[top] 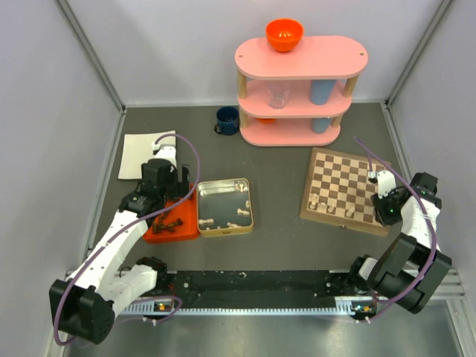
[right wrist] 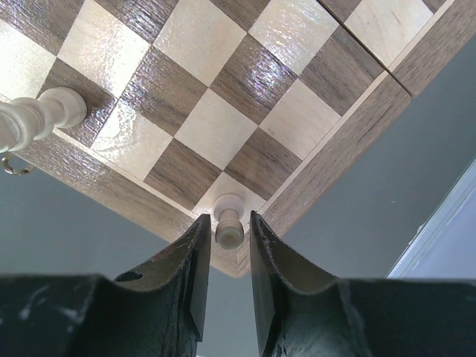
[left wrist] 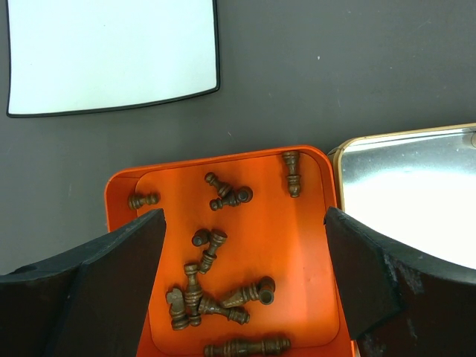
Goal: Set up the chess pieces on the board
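Observation:
The board [top: 338, 175] lies at the right, with five cream chess pieces [top: 327, 208] on its near row. My right gripper [top: 382, 208] hovers over the board's near right corner. In the right wrist view its fingers [right wrist: 197, 245] stand a little apart on either side of a cream piece [right wrist: 229, 232] upright on the corner square of the board [right wrist: 223, 126], with a thin gap on both sides. My left gripper [left wrist: 245, 245] hangs wide open over the orange tray [left wrist: 312, 245], where several dark pieces [left wrist: 197, 294] lie on their sides.
A silver tin [top: 223, 192] with a few cream pieces [top: 242, 212] sits beside the orange tray [top: 152, 232]. A white pad [top: 137, 152] lies at the back left. A blue mug [top: 227, 119] and a pink shelf [top: 297, 56] with an orange bowl [top: 284, 33] stand at the back.

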Controlling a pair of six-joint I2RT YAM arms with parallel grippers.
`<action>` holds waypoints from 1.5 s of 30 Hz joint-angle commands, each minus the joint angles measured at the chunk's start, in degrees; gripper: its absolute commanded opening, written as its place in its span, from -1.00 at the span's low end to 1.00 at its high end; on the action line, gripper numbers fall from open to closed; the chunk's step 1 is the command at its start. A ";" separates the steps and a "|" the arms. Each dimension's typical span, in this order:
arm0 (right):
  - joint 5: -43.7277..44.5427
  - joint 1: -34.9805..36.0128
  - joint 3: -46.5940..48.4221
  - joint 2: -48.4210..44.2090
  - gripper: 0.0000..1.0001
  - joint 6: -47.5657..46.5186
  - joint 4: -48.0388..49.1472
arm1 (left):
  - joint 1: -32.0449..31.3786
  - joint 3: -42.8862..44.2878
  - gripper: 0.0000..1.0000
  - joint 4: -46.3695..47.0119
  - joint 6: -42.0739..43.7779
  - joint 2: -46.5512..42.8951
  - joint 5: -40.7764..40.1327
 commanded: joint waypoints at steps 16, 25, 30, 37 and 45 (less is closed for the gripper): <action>-3.89 0.52 6.85 -2.67 -0.01 1.98 -3.66 | 0.23 0.74 0.86 1.74 0.63 -0.84 0.08; -17.32 2.44 17.04 -5.12 0.22 5.50 -9.29 | 1.36 0.47 0.98 3.33 -4.62 -7.69 6.66; -31.11 10.61 18.19 -7.50 0.73 8.66 -9.47 | 3.31 2.50 0.98 2.53 -11.14 -9.80 22.37; -46.25 26.25 19.16 -3.38 0.98 12.80 -8.68 | 3.39 2.68 0.97 -0.46 -13.86 -5.51 39.24; -44.86 36.55 19.51 0.93 0.97 13.23 -7.45 | 0.15 -0.40 0.78 1.22 -17.82 0.47 41.14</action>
